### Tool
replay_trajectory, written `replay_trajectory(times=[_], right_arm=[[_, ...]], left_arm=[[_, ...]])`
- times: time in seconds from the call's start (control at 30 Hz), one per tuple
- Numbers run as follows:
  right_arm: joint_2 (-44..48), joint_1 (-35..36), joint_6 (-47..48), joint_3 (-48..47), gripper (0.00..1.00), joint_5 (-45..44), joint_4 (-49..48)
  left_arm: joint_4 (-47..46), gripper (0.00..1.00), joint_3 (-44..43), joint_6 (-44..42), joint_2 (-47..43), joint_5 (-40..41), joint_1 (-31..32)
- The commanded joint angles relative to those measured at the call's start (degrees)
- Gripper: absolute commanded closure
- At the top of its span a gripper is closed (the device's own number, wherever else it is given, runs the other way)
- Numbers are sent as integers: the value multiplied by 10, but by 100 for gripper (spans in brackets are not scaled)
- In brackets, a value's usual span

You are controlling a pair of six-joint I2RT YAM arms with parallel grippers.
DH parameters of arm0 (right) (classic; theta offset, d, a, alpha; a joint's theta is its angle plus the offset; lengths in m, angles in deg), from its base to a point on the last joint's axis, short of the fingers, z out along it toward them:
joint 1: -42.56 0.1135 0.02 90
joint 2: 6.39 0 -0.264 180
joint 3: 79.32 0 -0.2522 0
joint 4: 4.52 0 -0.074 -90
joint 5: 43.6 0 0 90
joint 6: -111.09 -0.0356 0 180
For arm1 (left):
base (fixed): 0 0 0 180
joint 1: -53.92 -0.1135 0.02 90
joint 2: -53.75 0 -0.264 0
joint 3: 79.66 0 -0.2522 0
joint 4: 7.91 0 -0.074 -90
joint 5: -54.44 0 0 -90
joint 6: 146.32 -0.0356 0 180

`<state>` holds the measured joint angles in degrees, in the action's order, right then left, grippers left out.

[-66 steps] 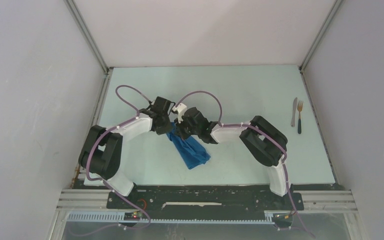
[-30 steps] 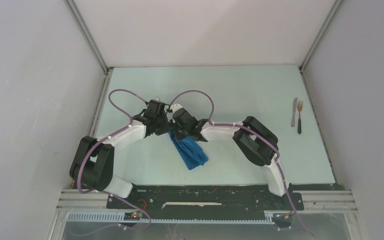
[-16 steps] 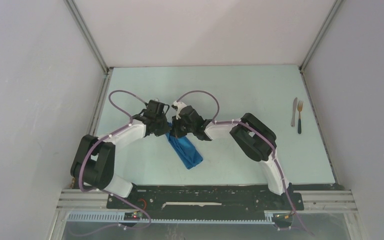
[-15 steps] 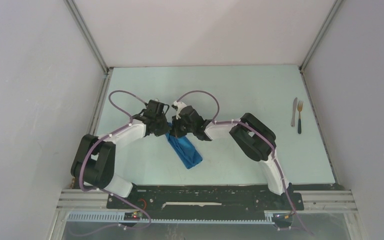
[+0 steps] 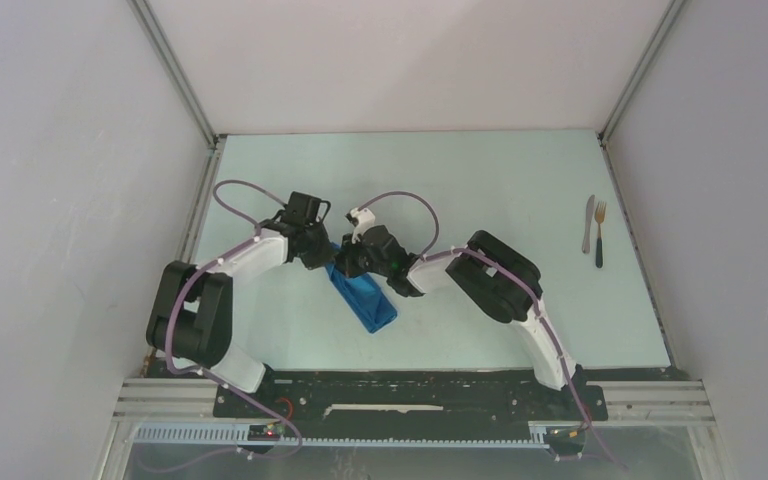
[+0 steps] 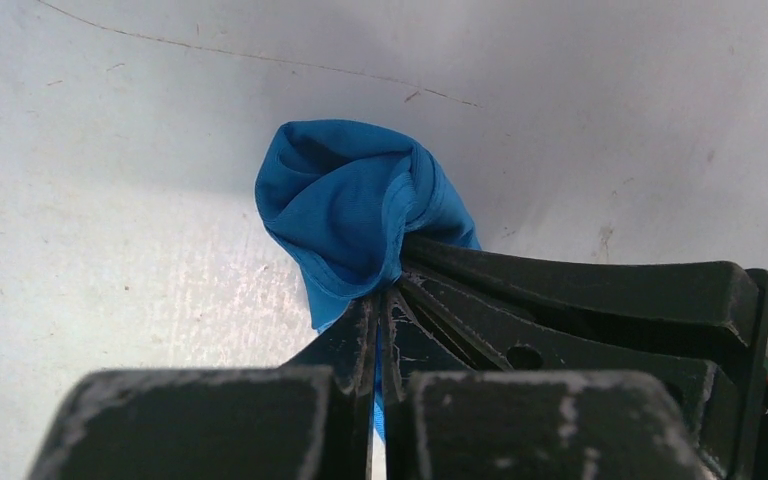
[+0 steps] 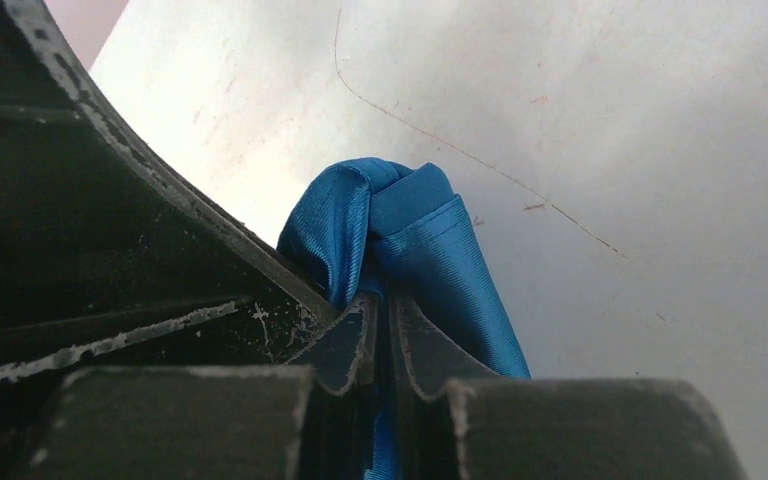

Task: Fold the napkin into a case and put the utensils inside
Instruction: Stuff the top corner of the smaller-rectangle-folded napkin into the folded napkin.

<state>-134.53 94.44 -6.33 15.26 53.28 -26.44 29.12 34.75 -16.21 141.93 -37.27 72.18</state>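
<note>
The bright blue napkin [image 5: 364, 298] lies as a narrow folded strip on the table, running from between my two grippers toward the near edge. My left gripper [image 5: 326, 262] is shut on its far end, with bunched cloth [image 6: 350, 205] past the fingertips. My right gripper [image 5: 345, 266] is shut on the same end, right beside the left one, with cloth [image 7: 410, 240] pinched between its jaws. The silvery knife [image 5: 587, 223] and the dark-handled fork [image 5: 599, 234] lie side by side at the far right of the table, away from both grippers.
The pale table [image 5: 480, 180] is boxed in by grey walls at the left, back and right. Purple cables loop above both wrists. The black base rail [image 5: 410, 392] runs along the near edge.
My right gripper has moved slightly left with the napkin's end held. The cloth has narrowed from a wider loose shape into a slim strip. The utensils have not moved.
</note>
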Motion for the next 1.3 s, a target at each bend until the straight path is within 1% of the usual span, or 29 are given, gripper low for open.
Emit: replay_trajectory(times=[0.0,0.07,0.17,0.3,0.43,0.53,0.6,0.7,0.83,0.97,1.0,1.07,1.13,1.27], right_arm=[[-20,8,-13,4,87,-11,-66],[-14,8,-18,26,78,-6,-84],[-7,10,-19,32,72,3,-78],[-9,13,-24,36,70,4,-77],[-14,13,-31,40,71,8,-82],[-11,12,-30,39,71,8,-75],[-7,11,-27,40,70,10,-68],[3,11,-23,44,69,21,-57],[19,6,-28,43,55,53,-32],[27,0,-38,44,50,78,-9],[26,-3,-43,45,50,88,-11],[28,-8,-60,51,48,103,-25],[29,-12,-75,60,47,117,-39],[44,-22,-97,80,43,135,-60]], left_arm=[[11,100,-23,17,15,-51,-10],[14,99,-27,16,19,-58,-15],[14,95,-36,15,22,-75,-23],[17,85,-39,12,8,-96,-34],[23,66,-26,2,-41,-97,-50],[35,59,-15,-4,-78,-99,-71],[41,58,-7,-7,-95,-95,-83],[39,63,10,-7,-108,-89,-97],[33,65,25,2,-100,-75,-111],[20,70,29,9,-76,-70,-116],[18,73,31,11,-72,-68,-117],[9,75,39,19,-72,-69,-118],[2,75,48,25,-81,-66,-119],[-2,68,62,22,-107,-54,-120]])
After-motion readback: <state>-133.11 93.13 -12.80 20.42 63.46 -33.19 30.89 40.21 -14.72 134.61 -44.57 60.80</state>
